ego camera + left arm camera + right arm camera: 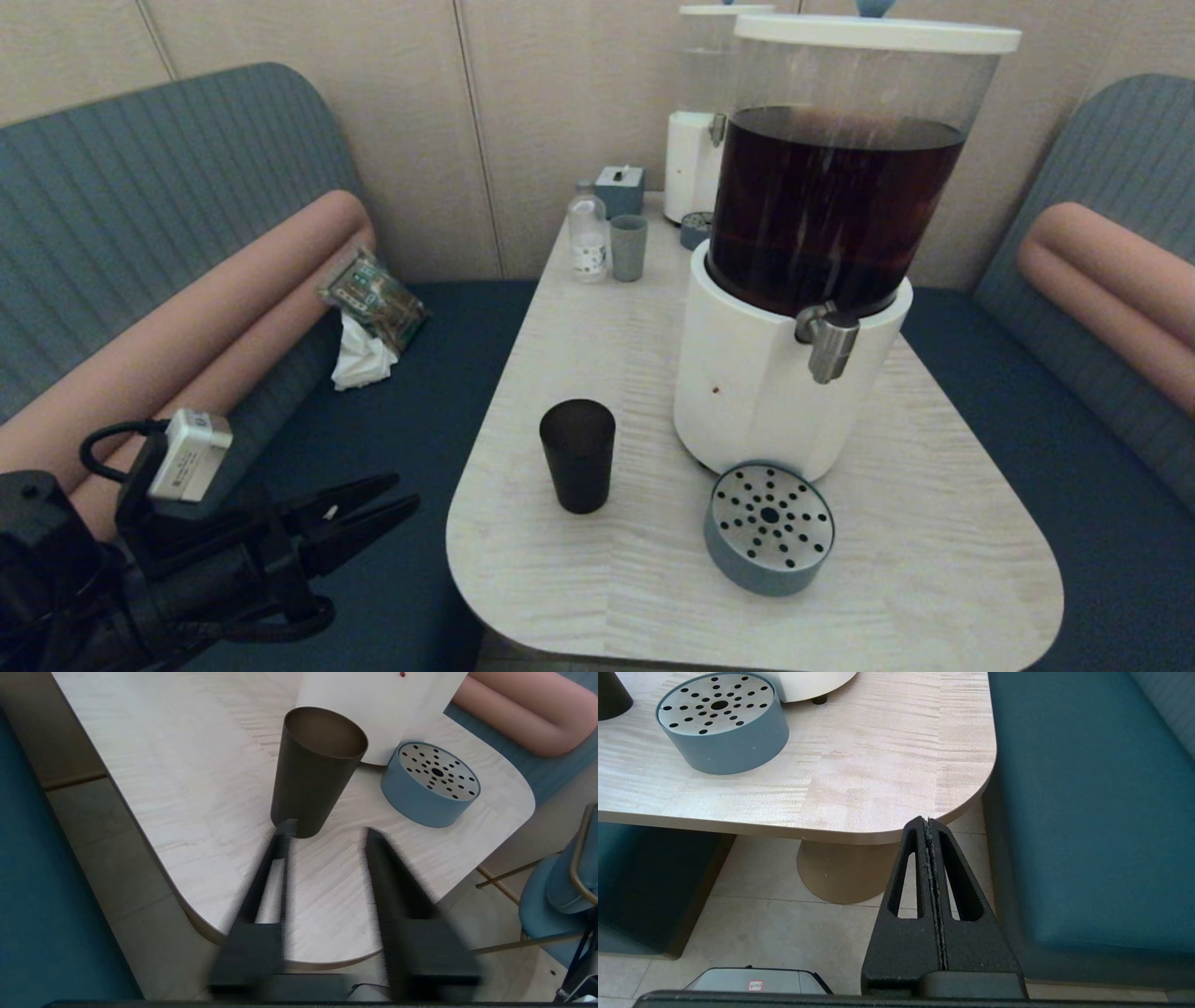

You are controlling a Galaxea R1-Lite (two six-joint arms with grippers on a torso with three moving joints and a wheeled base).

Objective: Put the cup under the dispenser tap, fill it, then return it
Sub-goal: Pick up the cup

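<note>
Table (597, 579): pale wood grain, rounded corners, blue benches either side. All places below given from the big dispenser.

Big dispenser (747, 373): white base, clear tank about two-thirds full of dark brown liquid, white lid. Steel tap (829, 343) sticks out of the base front and points down. Round blue-grey drip tray (768, 527) with a holed metal top lies on the table at the foot of the base, below the tap and slightly to its left.

Left arm: low, off the table's near-left corner, well to the left of the dispenser, reaching level toward the table. Left gripper (392, 497) has its fingers (280, 858) apart with a clear gap, nothing between them; aimed at the cup, tips short of it.

Right gripper (928, 821): parked below the table's near-right corner, fingers pressed together, holding nothing.

Cup (578, 455): dark, tapered tumbler, just left of the dispenser base, apart from it. Upright, long axis vertical, mouth up, narrow end on the table. Looks empty from the left wrist view.

Behind the dispenser: a smaller white dispenser (695, 163), a clear bottle (588, 233), a small grey-green cup (628, 247)
</note>
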